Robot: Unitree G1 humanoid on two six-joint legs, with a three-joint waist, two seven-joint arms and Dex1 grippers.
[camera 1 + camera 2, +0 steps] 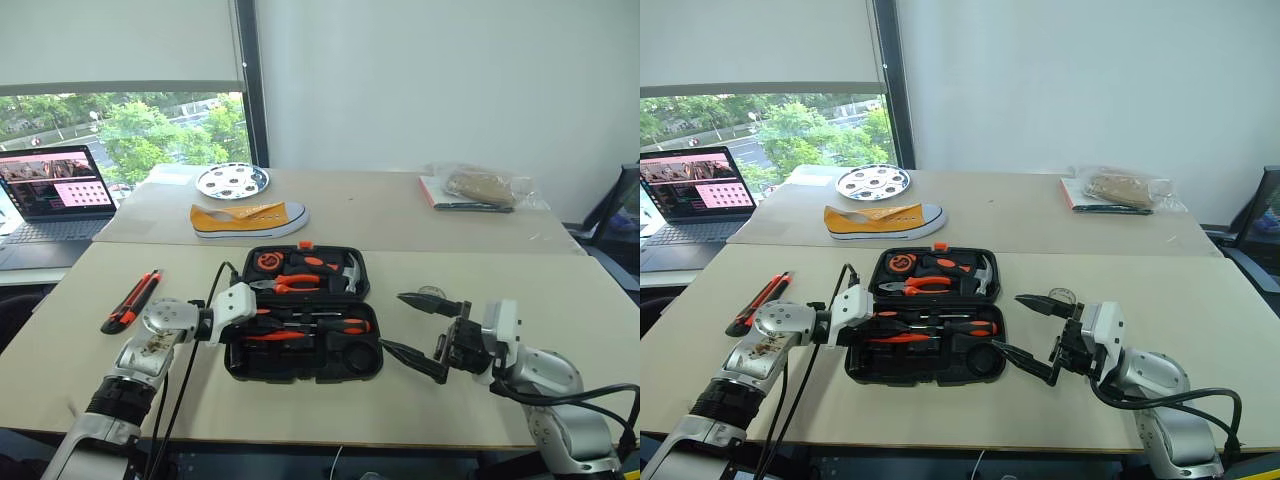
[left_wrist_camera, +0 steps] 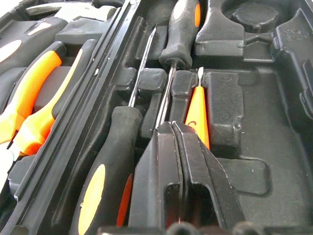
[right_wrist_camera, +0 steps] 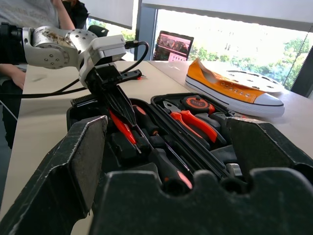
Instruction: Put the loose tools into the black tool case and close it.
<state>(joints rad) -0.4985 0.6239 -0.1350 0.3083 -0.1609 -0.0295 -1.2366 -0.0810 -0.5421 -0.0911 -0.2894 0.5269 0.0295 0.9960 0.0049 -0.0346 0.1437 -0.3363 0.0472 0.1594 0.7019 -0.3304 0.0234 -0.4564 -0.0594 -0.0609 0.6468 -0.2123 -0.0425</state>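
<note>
Case (image 1: 300,320) open on desk (image 1: 480,270), my pincers either side.
Left pincer (image 2: 178,142) shut over its screwdrivers, gripping nothing I see; right pincer (image 1: 408,325) gapes empty beside it; utility knife (image 1: 131,301) lies left of case.

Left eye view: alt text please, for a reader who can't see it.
An open black tool case lies on a beige table, with the shut left gripper reaching into it over two screwdrivers. The right gripper hangs open beside the case; an orange utility knife lies on the left.
</note>
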